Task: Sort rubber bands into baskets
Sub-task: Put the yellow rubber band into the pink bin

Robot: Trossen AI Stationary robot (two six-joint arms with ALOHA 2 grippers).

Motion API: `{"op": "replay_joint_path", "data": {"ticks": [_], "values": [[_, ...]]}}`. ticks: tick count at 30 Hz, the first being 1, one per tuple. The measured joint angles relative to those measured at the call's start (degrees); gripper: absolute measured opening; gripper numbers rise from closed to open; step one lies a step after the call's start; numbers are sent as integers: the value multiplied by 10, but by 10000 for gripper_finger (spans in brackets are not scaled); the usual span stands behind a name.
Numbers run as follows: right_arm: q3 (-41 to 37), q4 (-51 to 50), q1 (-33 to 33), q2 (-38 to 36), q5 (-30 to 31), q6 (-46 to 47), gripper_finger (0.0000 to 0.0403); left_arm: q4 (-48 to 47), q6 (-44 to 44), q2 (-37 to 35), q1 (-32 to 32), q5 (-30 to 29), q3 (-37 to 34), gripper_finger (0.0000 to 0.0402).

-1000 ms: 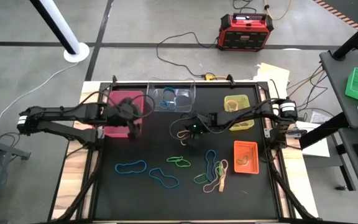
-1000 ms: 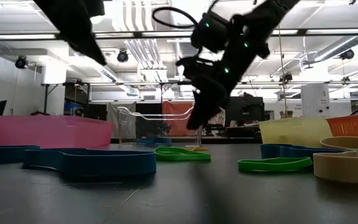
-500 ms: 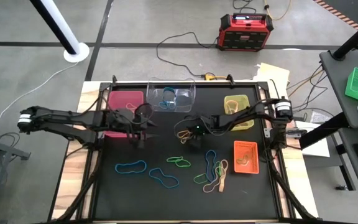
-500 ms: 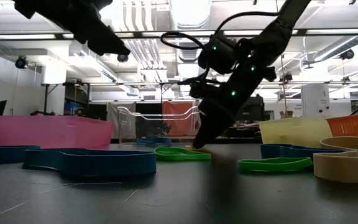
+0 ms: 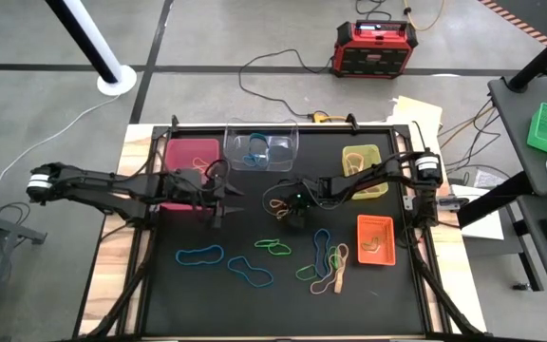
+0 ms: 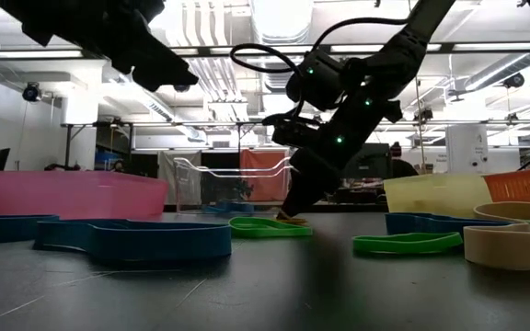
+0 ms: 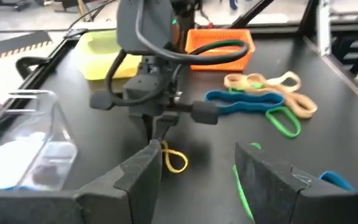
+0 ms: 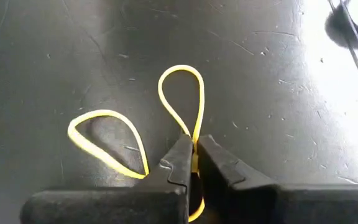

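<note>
The right tool (image 8: 192,163) is down on the black counter (image 5: 207,294), its fingers pinched narrow on the thin orange-yellow rubber band (image 8: 179,106), probably to lift it toward a basket. The left tool (image 7: 194,177) hovers beside it, spread wide and holding nothing.

even, bright light falls from above on the black table (image 5: 254,304), and ceiling strip lights (image 6: 274,18) glare white at the top of the low view, turning the arms under them into dark silhouettes. nearest that camera the blue rubber band (image 6: 136,241) and the table surface around it are soft and out of focus. in the right wrist view the mat (image 8: 73,56) around the yellow rubber band (image 8: 182,99) shows pale sheen and fine scratches.
</note>
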Motion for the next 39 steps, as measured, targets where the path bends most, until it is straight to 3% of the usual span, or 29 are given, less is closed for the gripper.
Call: {"op": "replay_joint_path", "data": {"ticks": [16,29,34,39], "values": [[6,147,80,-93,-2,-69,9,175,-43,20,0,40,-76,189],[123,83,118,-86,82,-188,9,188,-43,93,-1,60,-50,209],[133,64,117,-86,88,-194,9,186,-43,106,-2,77,-37,169],[133,63,117,-86,89,-189,9,178,-43,110,-2,81,-34,77]]}}
